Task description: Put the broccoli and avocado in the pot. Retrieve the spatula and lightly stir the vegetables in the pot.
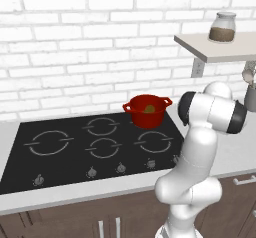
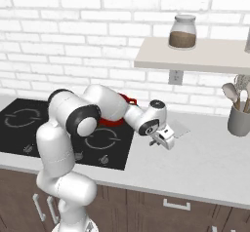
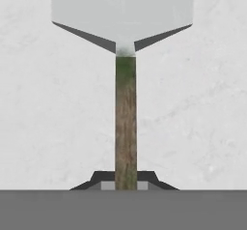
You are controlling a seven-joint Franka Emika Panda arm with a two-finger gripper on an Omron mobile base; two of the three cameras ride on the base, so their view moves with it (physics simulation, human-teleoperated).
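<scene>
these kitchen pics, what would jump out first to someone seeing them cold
The glossy red pot at the back right of the black cooktop draws the eye against the white brick wall. Next comes the spatula in the hand view, lying on the pale counter, its wooden handle running between the gripper's fingertips.

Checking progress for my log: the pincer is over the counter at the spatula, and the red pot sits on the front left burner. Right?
Not quite. The red pot sits on the back right burner, as the left base view shows. The pincer is indeed over the counter at the spatula.
</scene>
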